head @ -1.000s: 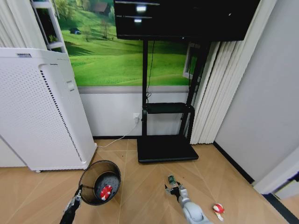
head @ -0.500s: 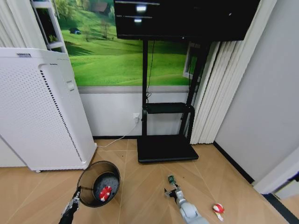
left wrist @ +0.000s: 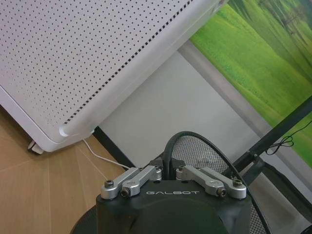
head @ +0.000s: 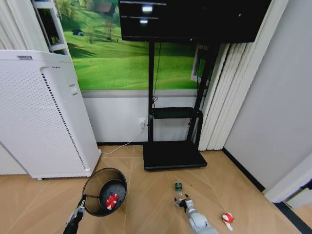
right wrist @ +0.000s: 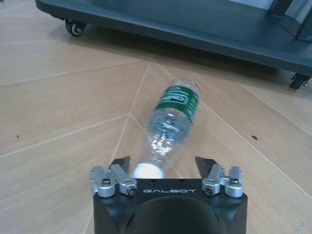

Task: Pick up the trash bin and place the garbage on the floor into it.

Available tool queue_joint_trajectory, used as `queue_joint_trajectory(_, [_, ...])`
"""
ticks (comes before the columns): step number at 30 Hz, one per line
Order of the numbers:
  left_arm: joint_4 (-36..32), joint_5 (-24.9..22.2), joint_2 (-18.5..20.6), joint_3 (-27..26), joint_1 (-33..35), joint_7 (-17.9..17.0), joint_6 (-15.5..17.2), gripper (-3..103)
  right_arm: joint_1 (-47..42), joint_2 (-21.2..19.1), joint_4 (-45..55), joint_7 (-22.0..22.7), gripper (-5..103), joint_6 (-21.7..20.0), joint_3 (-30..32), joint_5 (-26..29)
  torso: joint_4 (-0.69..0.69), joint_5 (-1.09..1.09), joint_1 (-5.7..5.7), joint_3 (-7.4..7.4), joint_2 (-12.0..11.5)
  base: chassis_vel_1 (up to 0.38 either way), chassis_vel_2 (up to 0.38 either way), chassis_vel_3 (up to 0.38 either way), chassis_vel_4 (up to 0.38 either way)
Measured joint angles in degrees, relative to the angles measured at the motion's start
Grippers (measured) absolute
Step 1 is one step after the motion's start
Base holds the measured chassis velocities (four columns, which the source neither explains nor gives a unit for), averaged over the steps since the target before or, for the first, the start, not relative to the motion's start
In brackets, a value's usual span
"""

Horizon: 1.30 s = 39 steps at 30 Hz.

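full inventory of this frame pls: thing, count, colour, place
trash bin: 1, black wire mesh, floor lower left, held at its rim
red-and-white garbage: 2; one inside the bin, one on the floor at right
bottle: 1, clear with green label, lying on the floor, cap end between the right gripper's fingers
floor: tan wood
white perforated appliance: 1, left
black stand: 1, wheeled base, by the wall
curtain: 2, white, one at left, one at right
left gripper: shut on the bin's rim
right gripper: open, low at the bottle
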Motion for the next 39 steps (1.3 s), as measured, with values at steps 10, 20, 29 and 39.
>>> queue_joint_trajectory(10, [-0.27,-0.85,0.4,-0.17,0.24,0.08,-0.24,7,0.08,0.46,-1.23,0.73,45,-0.77,0.19,-1.19,0.0,0.0,0.0,0.0,0.0,0.0,0.0,0.0,0.0])
queue_joint_trajectory(20, [-0.09,-1.54,0.21,-0.21,0.41,0.12,-0.5,7,-0.14,0.08,-1.42,0.38,30,-0.68,0.19,-1.85,0.0,0.0,0.0,0.0,0.0,0.0,0.0,0.0,0.0])
queue_joint_trajectory(29, [-0.02,1.28,0.06,0.37,-1.44,-0.57,0.18,7,-2.96,-2.13,4.95,-1.04,30,4.71,2.32,1.19,0.01,0.01,0.0,0.0,0.0,0.0,0.0,0.0,0.0])
queue_joint_trajectory(39, [3.93,7.35,5.79,5.24,-14.94,-6.48,2.75,7,-19.67,-6.79,34.92,-8.97,30,12.14,15.97,12.88,-0.03,0.01,0.0,0.0,0.01,0.0,0.0,0.0,0.0])
